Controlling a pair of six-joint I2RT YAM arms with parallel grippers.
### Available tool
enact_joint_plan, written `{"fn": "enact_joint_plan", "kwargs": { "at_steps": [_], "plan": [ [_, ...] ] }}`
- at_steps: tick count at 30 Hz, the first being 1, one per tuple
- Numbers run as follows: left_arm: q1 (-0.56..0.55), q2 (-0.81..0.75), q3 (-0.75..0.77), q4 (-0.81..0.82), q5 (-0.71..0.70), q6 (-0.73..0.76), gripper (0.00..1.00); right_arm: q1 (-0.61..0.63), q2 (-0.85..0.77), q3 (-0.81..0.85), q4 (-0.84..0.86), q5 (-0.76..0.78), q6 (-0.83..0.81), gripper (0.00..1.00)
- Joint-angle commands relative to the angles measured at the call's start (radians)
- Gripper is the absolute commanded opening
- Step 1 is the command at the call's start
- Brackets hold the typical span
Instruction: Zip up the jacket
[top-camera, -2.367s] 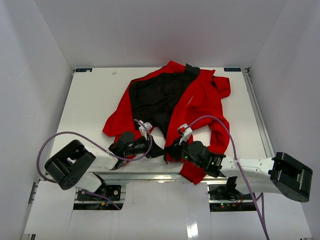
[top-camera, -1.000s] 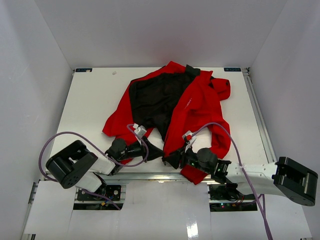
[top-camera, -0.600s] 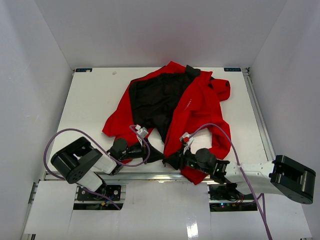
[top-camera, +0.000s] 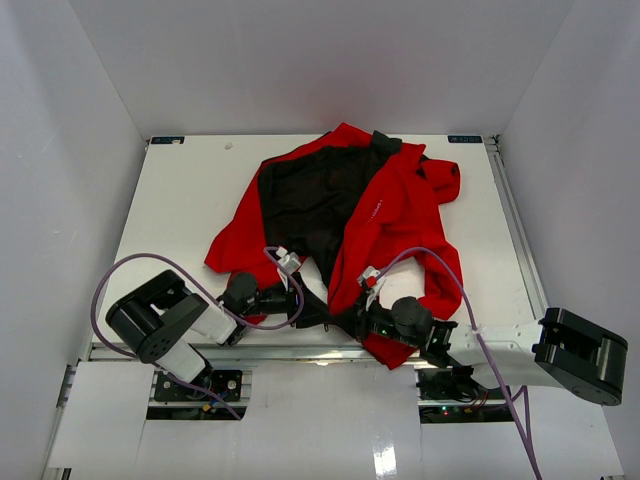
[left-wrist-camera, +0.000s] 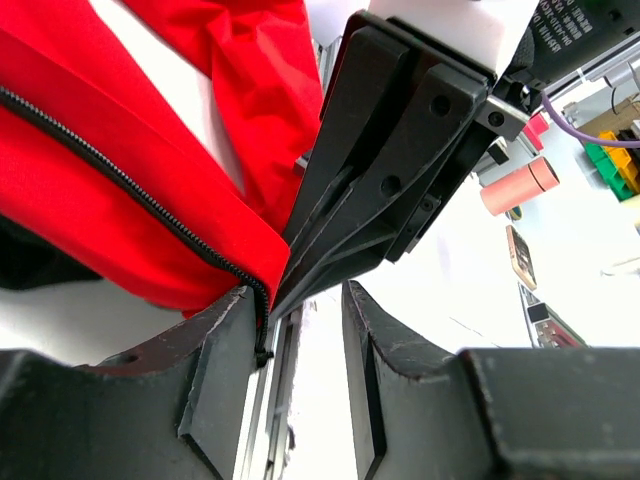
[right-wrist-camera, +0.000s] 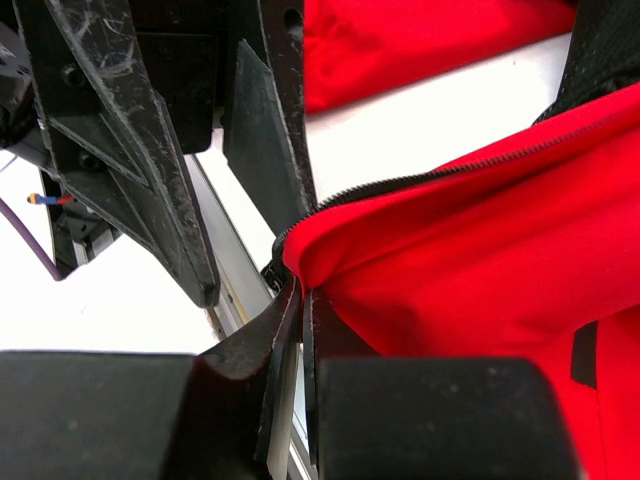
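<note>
Jaws of right gripper pinched on jacket hem, left gripper jaws parted beside zipper

My left arm and right arm are white with black joints, each trailing a purple cable. My jaws are scuffed matte black, perhaps with recessed screws.

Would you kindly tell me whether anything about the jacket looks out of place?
The jacket lies open and skewed, black lining exposed, and a fold of its hem spills over the near edge of the table.
</note>
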Motion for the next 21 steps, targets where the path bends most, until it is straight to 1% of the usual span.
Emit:
{"fn": "enact_joint_plan", "kwargs": {
  "at_steps": [1,8,10,16,18,21],
  "plan": [
    [-0.005,-0.004,0.044,0.121,0.028,0.032,0.50,0.001,0.009,0.009,0.097,-0.004,-0.010,0.08],
    [-0.006,0.003,0.089,0.006,0.047,0.055,0.47,0.001,0.013,0.010,0.091,-0.002,-0.015,0.08],
    [-0.005,0.000,0.100,-0.058,0.047,0.068,0.47,0.001,0.013,0.009,0.089,0.003,-0.017,0.08],
    [-0.006,-0.032,0.132,-0.234,-0.010,0.124,0.47,0.000,0.008,0.006,0.084,0.006,-0.019,0.08],
    [-0.006,-0.040,0.151,-0.307,-0.030,0.149,0.48,0.001,0.006,0.005,0.079,0.005,-0.018,0.08],
    [-0.006,-0.052,0.168,-0.369,-0.051,0.169,0.50,-0.001,0.002,0.002,0.073,0.009,-0.021,0.08]
  ]
}}
